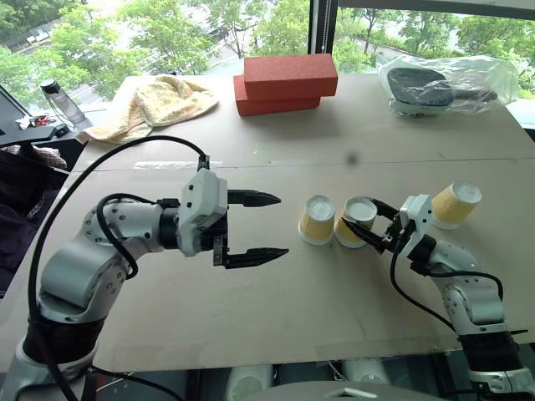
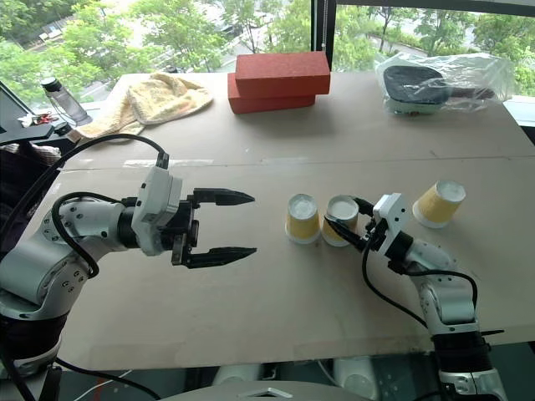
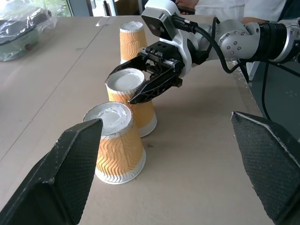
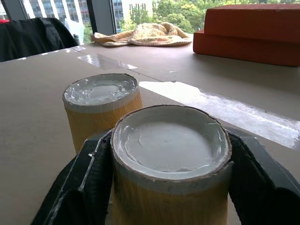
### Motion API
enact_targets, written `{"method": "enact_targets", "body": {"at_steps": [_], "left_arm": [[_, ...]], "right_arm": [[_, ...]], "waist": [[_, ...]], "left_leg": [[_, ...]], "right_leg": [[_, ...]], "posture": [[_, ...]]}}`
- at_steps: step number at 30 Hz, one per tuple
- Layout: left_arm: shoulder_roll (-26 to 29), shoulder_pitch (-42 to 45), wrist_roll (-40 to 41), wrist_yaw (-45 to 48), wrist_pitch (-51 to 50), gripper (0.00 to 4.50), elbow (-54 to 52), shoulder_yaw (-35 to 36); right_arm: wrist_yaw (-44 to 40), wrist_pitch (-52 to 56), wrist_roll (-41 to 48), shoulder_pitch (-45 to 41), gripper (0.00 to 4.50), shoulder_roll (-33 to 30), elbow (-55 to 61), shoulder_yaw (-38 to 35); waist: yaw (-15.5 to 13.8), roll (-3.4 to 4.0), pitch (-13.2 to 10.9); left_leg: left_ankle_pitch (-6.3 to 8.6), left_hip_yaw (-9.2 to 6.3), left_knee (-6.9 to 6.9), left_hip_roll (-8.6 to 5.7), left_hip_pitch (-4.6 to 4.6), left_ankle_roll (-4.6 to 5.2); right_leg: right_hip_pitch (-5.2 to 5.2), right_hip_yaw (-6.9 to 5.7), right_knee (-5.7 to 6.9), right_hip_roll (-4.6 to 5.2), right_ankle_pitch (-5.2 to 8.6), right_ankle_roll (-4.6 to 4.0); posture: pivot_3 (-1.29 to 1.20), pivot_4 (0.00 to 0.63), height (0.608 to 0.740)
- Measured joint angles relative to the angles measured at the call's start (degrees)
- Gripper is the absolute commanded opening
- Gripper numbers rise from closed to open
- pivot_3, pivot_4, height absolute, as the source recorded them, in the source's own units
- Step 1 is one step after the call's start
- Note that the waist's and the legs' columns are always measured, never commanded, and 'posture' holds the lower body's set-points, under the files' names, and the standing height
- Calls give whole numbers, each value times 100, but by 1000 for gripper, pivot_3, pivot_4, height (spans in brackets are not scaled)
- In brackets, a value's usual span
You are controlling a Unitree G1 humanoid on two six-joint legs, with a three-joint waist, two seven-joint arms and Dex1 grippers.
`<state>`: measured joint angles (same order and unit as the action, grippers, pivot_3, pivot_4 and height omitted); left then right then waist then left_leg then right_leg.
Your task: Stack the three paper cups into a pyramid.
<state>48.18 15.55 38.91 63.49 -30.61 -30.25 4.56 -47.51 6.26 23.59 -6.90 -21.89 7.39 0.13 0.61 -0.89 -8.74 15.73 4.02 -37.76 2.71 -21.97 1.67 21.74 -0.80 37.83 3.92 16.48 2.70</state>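
Inspecting the surface (image 1: pixel 276 317), we find three paper cups, all upside down with white bases up. Two stand upright just beside each other near the middle: the left cup (image 1: pixel 317 220) and the middle cup (image 1: pixel 355 221). The third cup (image 1: pixel 456 205) stands well apart, on the robot's right, tilted in the head views.

The right claw (image 1: pixel 368 219) brackets the middle cup, one finger on each side. Its wrist view shows the fingers (image 4: pixel 93 173) hugging the cup's wall, though we cannot tell whether they press or have let go; we judge the cup is set down as a base and the grip is loosening. The left claw (image 1: pixel 255 227) hangs released, jaws wide, pointing level toward the pair, holding nothing.

The deciding relation: the third cup lies beyond the right claw on its outer side, axis near vertical, far nearer the right arm than the left. We judge the right arm suits fetching it to crown the pair.

The left wrist view shows all three cups in one receding line and the small gap between the base pair; the right wrist view shows two cups and the red blocks (image 4: pixel 253 33) beyond.
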Motion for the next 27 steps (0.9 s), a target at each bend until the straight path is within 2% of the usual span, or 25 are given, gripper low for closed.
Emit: {"method": "enact_targets", "body": {"at_steps": [6,12,14,15,19,22,27], "left_arm": [[-29,10,91,-30,-26,4500,-5,1],[-200,264,472,-220,-163,4500,-41,12],[-424,366,684,-346,-259,4500,3,17],[-428,369,687,-351,-263,4500,5,17],[-870,752,669,-765,-471,4500,54,-363],[-1096,832,553,-978,-547,4500,52,-690],[-1218,824,65,-1164,-523,4500,86,-1163]], "right_arm": [[-319,-217,66,56,4430,-257,6,-154],[-328,-476,303,664,4430,-465,374,-752],[13,-484,540,835,4430,-377,635,-1237],[32,-487,552,835,4430,-372,642,-1257],[1151,-661,464,856,4430,-178,691,-2217],[1535,-670,296,891,4430,-212,624,-2489],[1871,-640,22,971,4430,-226,165,-2511]], "waist": [[-7,0,0],[-21,-2,-1],[-23,-4,0],[-22,-4,0],[-41,-4,0],[-35,-4,1],[11,-3,1]], "left_leg": [[1,-1,0,0,-1,2],[0,-2,-1,-1,0,0],[-4,-5,-3,0,0,-7],[-4,-5,-4,0,0,-7],[-5,-3,-8,-7,2,-8],[-5,-1,-8,-14,2,-9],[-5,0,-6,-16,8,-9]], "right_leg": [[0,-1,-1,1,0,0],[-2,0,1,2,0,1],[-4,0,3,1,0,2],[-4,0,3,1,0,1],[-8,1,5,3,0,2],[-7,3,4,1,0,2],[-6,14,7,-8,0,2]], "posture": [[0,150,730],[0,150,730],[0,150,730],[0,150,730],[0,150,730],[0,150,730],[0,150,730]]}}
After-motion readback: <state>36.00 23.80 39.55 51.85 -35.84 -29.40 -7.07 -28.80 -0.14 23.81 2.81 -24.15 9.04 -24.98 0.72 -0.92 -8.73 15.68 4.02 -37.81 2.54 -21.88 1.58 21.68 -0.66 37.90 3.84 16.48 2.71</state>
